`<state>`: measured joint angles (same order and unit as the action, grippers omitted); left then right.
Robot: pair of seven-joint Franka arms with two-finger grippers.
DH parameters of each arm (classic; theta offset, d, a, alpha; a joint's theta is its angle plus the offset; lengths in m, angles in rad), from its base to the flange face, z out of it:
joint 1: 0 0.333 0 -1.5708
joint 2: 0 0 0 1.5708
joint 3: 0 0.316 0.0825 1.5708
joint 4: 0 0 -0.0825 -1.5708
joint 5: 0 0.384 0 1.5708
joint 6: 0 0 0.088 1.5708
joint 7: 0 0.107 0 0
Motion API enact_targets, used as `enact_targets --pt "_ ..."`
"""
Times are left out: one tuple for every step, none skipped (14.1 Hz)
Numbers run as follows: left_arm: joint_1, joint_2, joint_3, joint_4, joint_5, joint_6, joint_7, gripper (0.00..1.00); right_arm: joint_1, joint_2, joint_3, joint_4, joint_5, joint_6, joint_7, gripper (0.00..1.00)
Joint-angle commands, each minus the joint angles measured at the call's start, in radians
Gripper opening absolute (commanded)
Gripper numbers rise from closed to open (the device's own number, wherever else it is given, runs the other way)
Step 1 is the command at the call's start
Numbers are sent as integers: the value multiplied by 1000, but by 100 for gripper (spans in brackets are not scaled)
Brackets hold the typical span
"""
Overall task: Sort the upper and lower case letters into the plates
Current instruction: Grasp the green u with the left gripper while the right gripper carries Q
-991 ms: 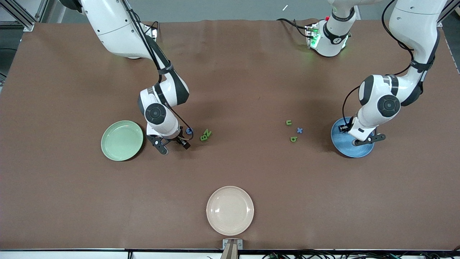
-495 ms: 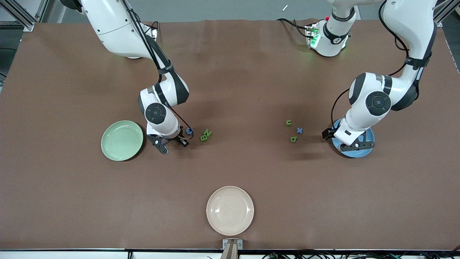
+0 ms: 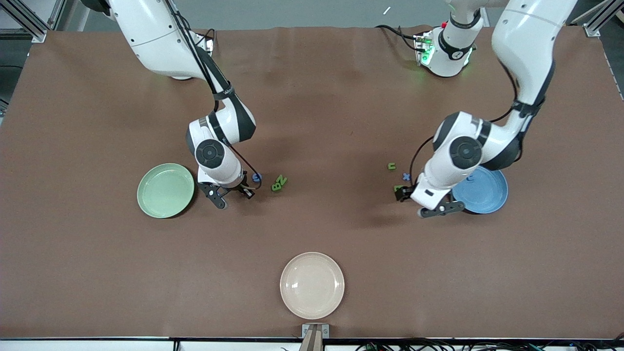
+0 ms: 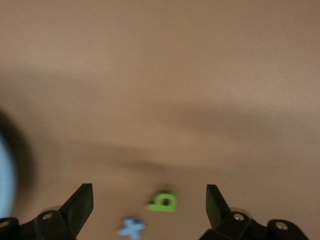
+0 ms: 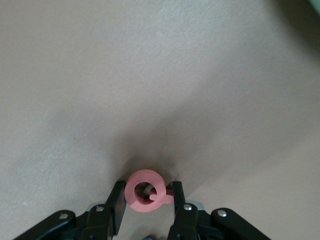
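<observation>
The right gripper (image 5: 146,204) has its jaws clamped on a small flat pinkish-red letter Q (image 5: 145,190), held low over the brown desk (image 3: 312,122) just beside the pale mint green round plate (image 3: 165,190), on that plate's side toward the left arm's end. Near this gripper, farther still from the mint plate, lie a small blue letter (image 3: 256,177) and two green letters, B and Z (image 3: 279,183), touching each other.

The left gripper (image 4: 149,204) has its jaws wide apart and holds nothing. It hangs over the desk between a small cluster of letters and the medium blue round plate (image 3: 482,190), which lies toward the left arm's end, well apart from the mint plate. Between the jaws, the left wrist view shows a green lower-case letter with a round loop (image 4: 162,201) and a blue x (image 4: 131,227) lying flat on the desk. A green u (image 3: 392,166) lies near them, farther from the front camera. A dark blue mark shows on the blue plate; it is too small to read.

A cream-white round plate (image 3: 312,285) sits nearer the front camera than the mint plate, about midway along the desk.

The desk is covered by a matte brown sheet with faint creases. At the edge where the arms' bases stand there is a grey floor, metal frame rails at the corners, and a small box with green lights and black cables.
</observation>
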<state>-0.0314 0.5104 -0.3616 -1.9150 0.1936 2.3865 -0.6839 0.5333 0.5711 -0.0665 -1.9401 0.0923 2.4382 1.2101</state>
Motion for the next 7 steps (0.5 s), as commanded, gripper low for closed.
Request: enact_targets --pt "-34 66 4 48 18 -7 -54 99 -51 -37 -3 90 -16 -228 -39 0" --pt "-48 74 6 44 18 -7 -55 97 -71 -39 -4 149 -17 -342 -78 0" --pt "-56 74 9 34 18 -7 -57 95 -97 -45 -4 183 -17 -405 -116 0" --pt "-56 74 9 22 29 -7 -57 93 -130 -62 -4 191 -19 -444 -173 0" --pt "-50 74 7 13 64 -9 -57 92 -163 -86 -6 187 -19 -465 -232 0" --pt "-45 77 7 7 85 -9 -59 90 -202 -99 -6 184 -19 -494 -300 0" --pt "-45 82 7 -1 89 -9 -59 88 -248 -112 -6 181 -22 -520 -370 0"
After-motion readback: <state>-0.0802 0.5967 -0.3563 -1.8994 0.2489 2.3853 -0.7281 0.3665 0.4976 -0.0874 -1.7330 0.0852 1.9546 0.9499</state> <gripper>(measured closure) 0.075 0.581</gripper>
